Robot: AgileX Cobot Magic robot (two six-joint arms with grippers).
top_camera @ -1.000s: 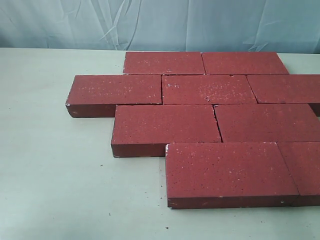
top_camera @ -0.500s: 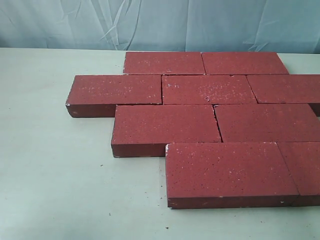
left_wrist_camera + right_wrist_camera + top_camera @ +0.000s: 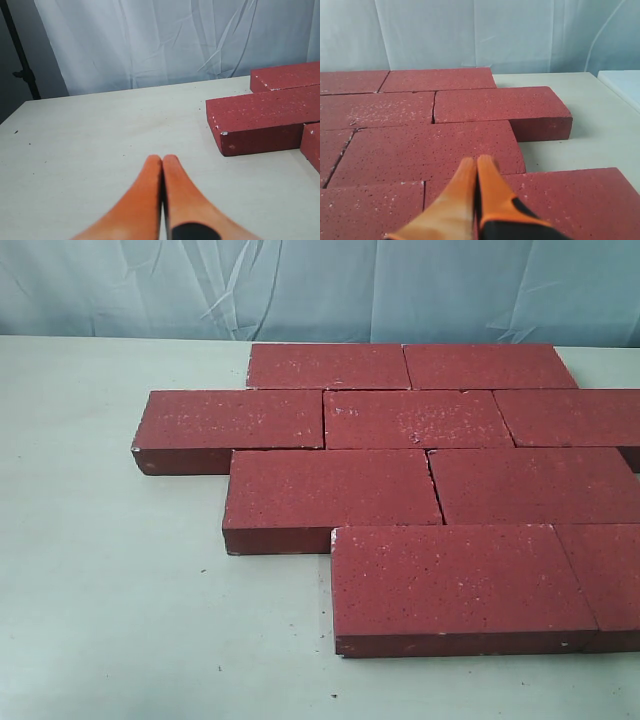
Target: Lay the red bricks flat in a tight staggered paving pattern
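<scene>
Several red bricks (image 3: 420,490) lie flat on the pale table (image 3: 110,590) in four staggered rows, packed edge to edge, running off the right of the exterior view. Neither gripper shows in that view. In the left wrist view my left gripper (image 3: 162,159) is shut and empty, its orange fingers pressed together above bare table, apart from the end of a red brick (image 3: 260,122). In the right wrist view my right gripper (image 3: 477,161) is shut and empty, hovering over the red bricks (image 3: 430,150) near a seam between rows.
A pale blue-white curtain (image 3: 320,285) hangs behind the table. A dark stand pole (image 3: 20,55) rises beyond the table's corner in the left wrist view. Bare table lies left and in front of the bricks.
</scene>
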